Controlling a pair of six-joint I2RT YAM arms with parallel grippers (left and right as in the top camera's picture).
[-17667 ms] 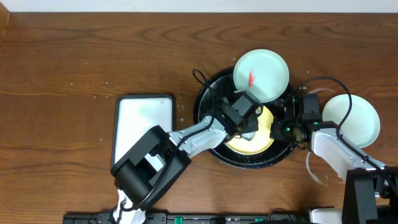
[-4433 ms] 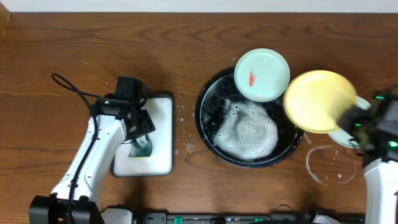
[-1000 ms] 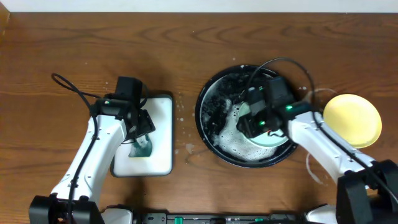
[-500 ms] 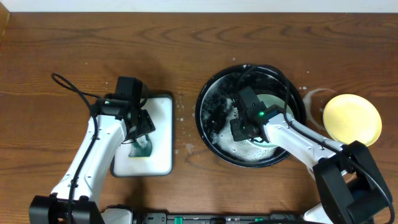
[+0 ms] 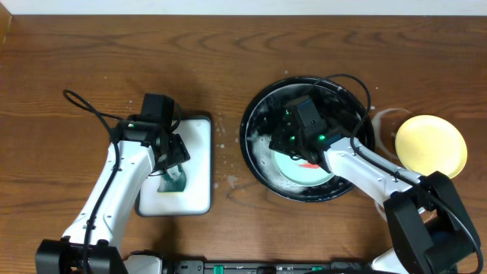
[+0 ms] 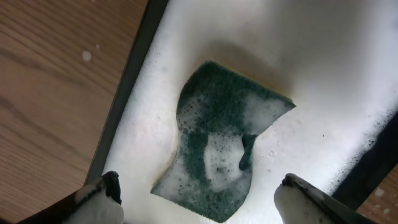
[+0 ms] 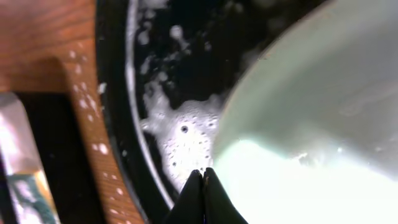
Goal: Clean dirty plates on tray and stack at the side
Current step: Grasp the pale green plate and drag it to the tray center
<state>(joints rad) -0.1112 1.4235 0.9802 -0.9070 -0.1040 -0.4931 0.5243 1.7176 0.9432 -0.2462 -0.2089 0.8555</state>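
Observation:
A pale mint plate with a red smear lies in the suds of the black tray. My right gripper reaches into the tray from the right. In the right wrist view its fingertips press together at the left rim of that plate, and I see nothing between them. A yellow plate rests on the table to the right of the tray. My left gripper hangs wide open just above a foamy green sponge, not touching it.
The sponge lies on a white dark-rimmed tray left of the black tray. Foam and water cover the black tray's bottom. A wet ring marks the wood beside the yellow plate. Cables arch over the black tray.
My right gripper is still shut and its arm has shifted toward the back of the tray. The mint plate now shows its red smear. The left arm has moved from over the black tray to above the sponge.

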